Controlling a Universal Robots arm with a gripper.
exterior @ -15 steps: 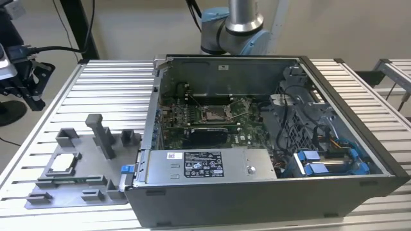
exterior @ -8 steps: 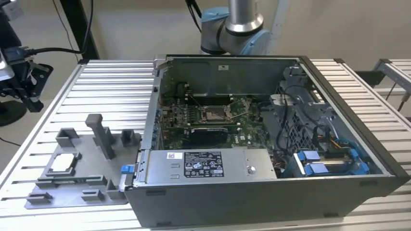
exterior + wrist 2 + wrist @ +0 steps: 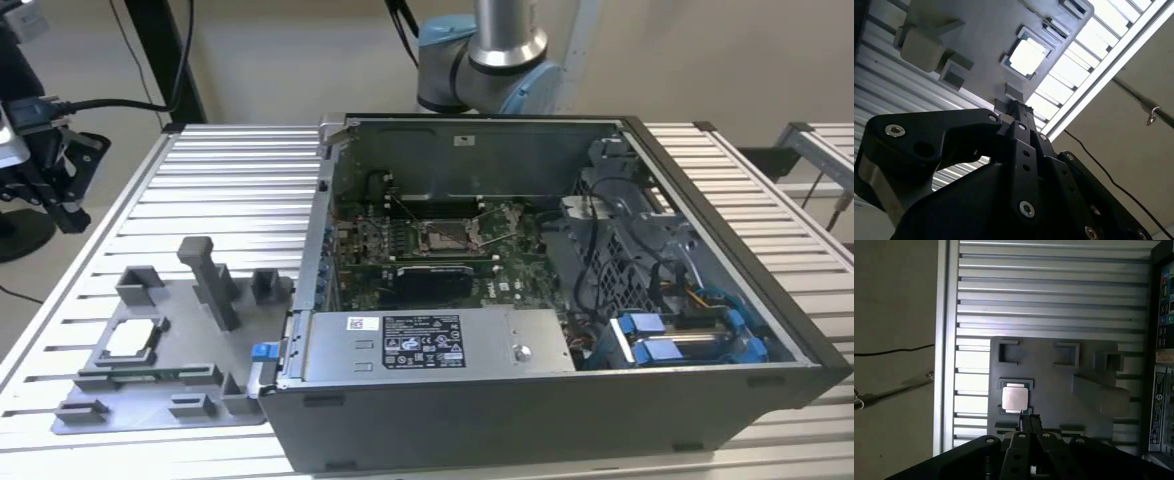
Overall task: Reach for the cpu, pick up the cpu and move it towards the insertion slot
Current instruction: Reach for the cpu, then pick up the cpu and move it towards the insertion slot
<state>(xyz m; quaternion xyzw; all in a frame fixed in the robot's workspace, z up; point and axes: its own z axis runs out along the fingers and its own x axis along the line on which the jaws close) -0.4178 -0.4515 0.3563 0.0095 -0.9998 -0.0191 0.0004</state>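
**Reach phase, before the grasp.** The cpu (image 3: 130, 340) lies flat, silvery top up, in its square recess on the grey fixture plate (image 3: 174, 355). The plate rests on the slatted desk (image 3: 227, 190), close to the desk edge at the exterior view's left and towards the near corner.

In the first wrist view the tool (image 3: 1026, 419) hangs over the plate, with its tip seen just beside the nearer edge of the cpu. The second wrist view shows the tool (image 3: 1018, 106) aimed at the same recess. The jaws stand together, or all but together, and nothing is between them. The tip does not touch the plate. It appears to be above the plate.

The insertion slot (image 3: 447, 237) is a silver-framed socket with a dark centre. It sits on the green motherboard (image 3: 521, 272) inside the open computer case (image 3: 534, 410), which fills the middle of the desk, right beside the fixture plate. The arm (image 3: 501, 40) rises behind the case at the far edge of the desk.

Progress, as judged: the reach is still at an early stage, since the tool is still high above the cpu. The pick-up is not yet done, because the cpu is seated in its recess. The carry to the slot is not begun, and the socket stands unoccupied.
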